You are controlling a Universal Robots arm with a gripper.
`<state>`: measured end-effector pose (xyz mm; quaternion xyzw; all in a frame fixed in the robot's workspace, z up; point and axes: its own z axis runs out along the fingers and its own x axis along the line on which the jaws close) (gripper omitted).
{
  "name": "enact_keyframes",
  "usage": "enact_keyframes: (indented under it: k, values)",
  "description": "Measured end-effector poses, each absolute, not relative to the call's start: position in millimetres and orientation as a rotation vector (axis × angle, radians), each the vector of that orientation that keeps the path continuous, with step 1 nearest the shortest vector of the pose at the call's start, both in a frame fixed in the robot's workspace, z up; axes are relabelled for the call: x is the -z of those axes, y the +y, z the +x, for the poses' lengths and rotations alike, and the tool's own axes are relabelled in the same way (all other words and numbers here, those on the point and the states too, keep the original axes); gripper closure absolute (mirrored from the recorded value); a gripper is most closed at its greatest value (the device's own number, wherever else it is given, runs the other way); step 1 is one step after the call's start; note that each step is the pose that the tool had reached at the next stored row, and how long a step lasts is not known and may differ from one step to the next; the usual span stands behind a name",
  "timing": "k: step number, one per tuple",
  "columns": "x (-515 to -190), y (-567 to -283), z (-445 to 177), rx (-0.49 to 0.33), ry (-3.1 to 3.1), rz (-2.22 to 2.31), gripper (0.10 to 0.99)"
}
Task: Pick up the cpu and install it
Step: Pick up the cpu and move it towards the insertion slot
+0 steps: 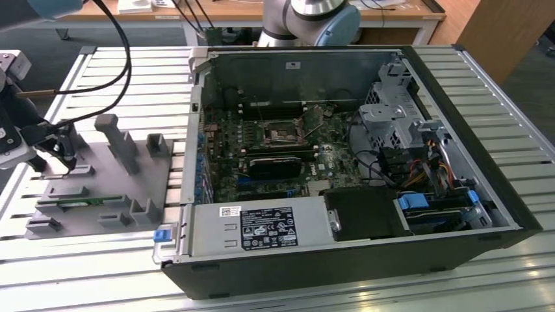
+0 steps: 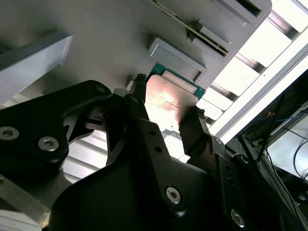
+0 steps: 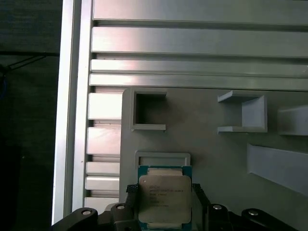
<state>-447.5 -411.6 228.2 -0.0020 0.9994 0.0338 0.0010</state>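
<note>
The gripper [image 3: 163, 192] holds the cpu [image 3: 164, 198] above the grey tray [image 3: 211, 159] — fingers at its side edges.

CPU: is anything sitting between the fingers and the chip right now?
Nothing visible does. In both wrist views the fingers flank the cpu held above the grey holder tray, one on each side, with no object in the gaps.

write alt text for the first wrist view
The cpu is held above a grey holder tray, with the gripper straddling it, one dark fingertip at each side. Empty bracket slots stand on the tray, which rests on a slatted metal table.
</note>
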Motion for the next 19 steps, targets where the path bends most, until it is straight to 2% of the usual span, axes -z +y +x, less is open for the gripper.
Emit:
enact_keyframes:
  k: [19]
  values:
    - [-241.8,-411.4,-447.6,-0.106,3.138,-0.006,0.561]
